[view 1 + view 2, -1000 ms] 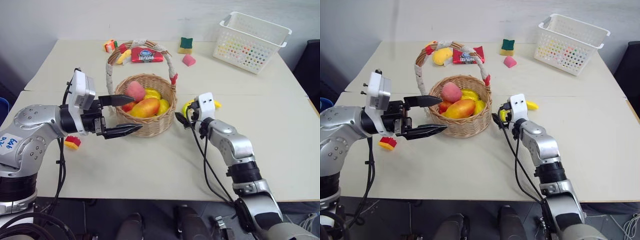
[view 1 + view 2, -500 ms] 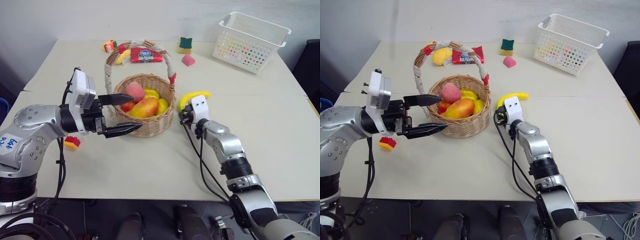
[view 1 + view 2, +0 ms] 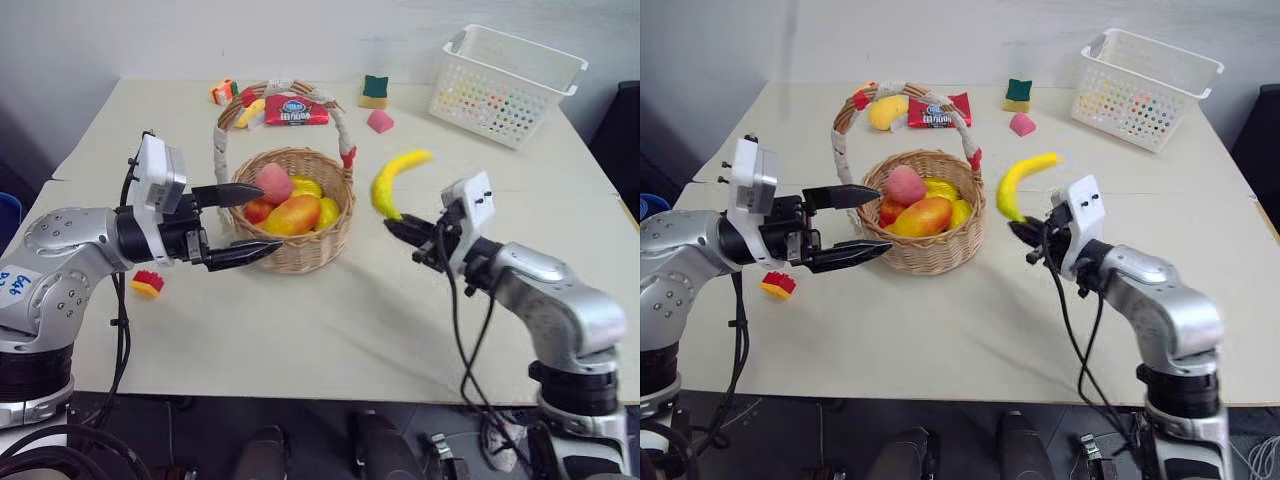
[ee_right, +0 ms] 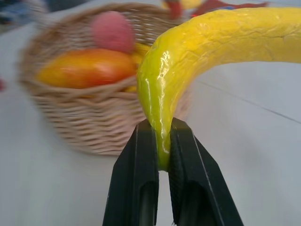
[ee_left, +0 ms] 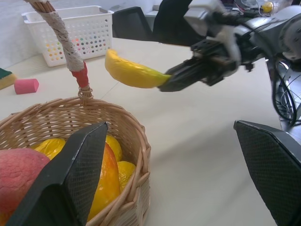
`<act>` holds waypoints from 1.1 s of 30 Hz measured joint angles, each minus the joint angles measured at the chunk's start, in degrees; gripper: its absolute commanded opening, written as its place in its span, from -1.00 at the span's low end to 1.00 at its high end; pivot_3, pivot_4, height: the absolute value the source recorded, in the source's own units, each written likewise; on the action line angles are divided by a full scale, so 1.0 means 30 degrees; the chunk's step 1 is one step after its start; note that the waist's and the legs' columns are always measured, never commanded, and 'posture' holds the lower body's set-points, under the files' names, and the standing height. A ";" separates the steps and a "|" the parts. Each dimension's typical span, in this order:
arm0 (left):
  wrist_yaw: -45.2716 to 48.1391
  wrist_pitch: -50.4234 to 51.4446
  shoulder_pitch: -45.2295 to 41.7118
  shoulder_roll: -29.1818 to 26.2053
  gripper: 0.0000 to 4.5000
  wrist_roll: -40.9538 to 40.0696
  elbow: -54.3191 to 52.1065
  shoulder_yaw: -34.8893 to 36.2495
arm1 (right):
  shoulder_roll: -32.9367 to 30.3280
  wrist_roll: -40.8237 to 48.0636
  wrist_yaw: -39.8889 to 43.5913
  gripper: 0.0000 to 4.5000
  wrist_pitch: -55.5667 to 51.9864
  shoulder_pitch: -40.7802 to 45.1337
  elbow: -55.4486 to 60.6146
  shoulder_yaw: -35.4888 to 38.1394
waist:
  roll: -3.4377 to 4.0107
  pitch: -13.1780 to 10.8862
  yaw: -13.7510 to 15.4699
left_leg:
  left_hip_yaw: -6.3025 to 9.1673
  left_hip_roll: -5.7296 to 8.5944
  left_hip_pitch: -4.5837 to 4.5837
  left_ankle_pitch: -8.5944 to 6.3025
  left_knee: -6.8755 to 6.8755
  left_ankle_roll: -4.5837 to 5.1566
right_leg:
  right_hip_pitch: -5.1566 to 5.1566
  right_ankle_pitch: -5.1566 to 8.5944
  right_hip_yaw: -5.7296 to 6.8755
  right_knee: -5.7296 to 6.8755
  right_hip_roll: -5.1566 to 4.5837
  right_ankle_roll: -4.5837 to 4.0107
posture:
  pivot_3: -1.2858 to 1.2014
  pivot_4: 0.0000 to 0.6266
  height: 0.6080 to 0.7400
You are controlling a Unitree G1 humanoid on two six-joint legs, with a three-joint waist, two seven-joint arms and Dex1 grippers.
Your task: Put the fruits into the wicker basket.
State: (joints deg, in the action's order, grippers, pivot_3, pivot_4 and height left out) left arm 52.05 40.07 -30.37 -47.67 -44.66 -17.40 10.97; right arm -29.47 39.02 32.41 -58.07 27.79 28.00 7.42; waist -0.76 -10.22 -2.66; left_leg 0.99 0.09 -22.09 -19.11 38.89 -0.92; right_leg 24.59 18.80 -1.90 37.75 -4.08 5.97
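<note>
With the right gripper (image 3: 400, 225) clamped on one tip of the curved yellow toy banana (image 3: 392, 180), held aloft just right of the round tan wicker basket (image 3: 310, 250), clear the rim before release, avoiding the left gripper (image 3: 250, 222), whose fingers are spread at the basket's left side.

Baskets: 2 – 1 wicker basket (image 3: 297, 215), mid table; 1 white lattice basket (image 3: 505, 85), far right. Bananas: 1 (image 3: 393, 181). Fruits in wicker: 1 peach (image 3: 272, 183), 1 mango (image 3: 293, 214), yellow pcs, count unclear. Red packets: 1 (image 3: 294, 111), far. Pink wedges: 1 (image 3: 378, 121). Sponges: 1 (image 3: 374, 90). Red-yellow blocks: 1 (image 3: 147, 284), near left.
</note>
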 measured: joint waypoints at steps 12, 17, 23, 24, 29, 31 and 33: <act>-0.0069 -0.0048 -0.0173 -0.0097 1.00 0.0045 0.0507 0.0468 | 0.2249 0.3022 0.0564 -1.00 -0.1772 0.5184 -0.1211 -0.3370 | 0.0000 0.0000 -0.0006 | 0.0008 0.0016 -0.0017 0.0003 0.0005 -0.0004 | 0.0018 0.0000 0.0010 0.0000 -0.0024 0.0000 | 0.03 -0.52 1.00; -0.0451 -0.0049 0.0098 -0.0118 1.00 0.0050 0.0190 0.0692 | 0.3849 0.0329 0.0324 -0.57 0.0487 0.7780 -0.5528 -0.4907 | 0.0001 0.0000 -0.0090 | 0.0005 0.0028 -0.0021 0.0003 0.0009 -0.0005 | 0.0021 0.0000 0.0010 0.0002 -0.0036 0.0000 | 0.03 -0.52 1.00; -0.0864 -0.0047 0.0581 -0.0095 1.00 0.0039 -0.0120 0.0844 | 0.4168 -0.1536 0.0389 0.33 0.1488 0.7808 -0.7803 -0.5615 | 0.0001 0.0001 -0.0120 | 0.0013 0.0041 -0.0053 -0.0003 0.0004 0.0005 | 0.0041 -0.0001 0.0026 -0.0006 -0.0061 0.0000 | 0.03 -0.52 1.00; -0.0890 -0.0046 0.0589 -0.0095 1.00 0.0037 -0.0123 0.0859 | 0.4109 -0.1476 0.0440 0.33 0.1453 0.7619 -0.7640 -0.5514 | 0.0001 0.0000 -0.0120 | 0.0012 0.0044 -0.0056 -0.0003 0.0005 0.0006 | 0.0042 0.0000 0.0027 -0.0008 -0.0066 0.0000 | 0.03 -0.52 1.00; -0.1292 -0.0048 0.0701 -0.0100 1.00 0.0008 -0.0259 0.1369 | 0.2371 0.0889 0.0633 0.33 0.0507 0.5892 -0.3741 -0.2330 | 0.0001 0.0000 -0.0015 | 0.0019 0.0048 -0.0080 -0.0008 0.0010 0.0015 | 0.0044 -0.0001 0.0040 -0.0032 -0.0080 0.0001 | 0.03 -0.52 1.00; -0.1471 -0.0048 0.0691 -0.0082 1.00 -0.0008 -0.0249 0.1534 | 0.1641 0.1236 0.0138 0.33 0.0361 0.5644 -0.2995 -0.0822 | 0.0001 0.0000 0.0070 | 0.0016 0.0048 -0.0069 -0.0009 0.0016 0.0017 | 0.0030 -0.0001 0.0040 -0.0033 -0.0078 0.0001 | 0.03 -0.52 1.00; -0.1687 -0.0049 0.0469 0.0157 1.00 -0.0041 -0.0222 0.1553 | 0.1141 0.0529 -0.0907 0.33 0.0590 0.5654 -0.3112 -0.0346 | 0.0001 0.0000 0.0041 | -0.0002 0.0049 -0.0049 -0.0008 0.0016 0.0017 | 0.0030 -0.0002 0.0022 -0.0019 -0.0073 0.0004 | 0.03 -0.52 1.00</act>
State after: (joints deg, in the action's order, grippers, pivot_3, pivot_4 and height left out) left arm 46.99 39.92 -28.96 -47.20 -44.79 -18.07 15.63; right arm -26.05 40.61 29.69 -56.30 44.75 18.66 6.38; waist -0.76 -10.22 -2.54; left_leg 0.98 0.24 -22.24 -19.14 38.94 -0.87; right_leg 24.68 18.79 -1.83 37.69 -4.30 5.98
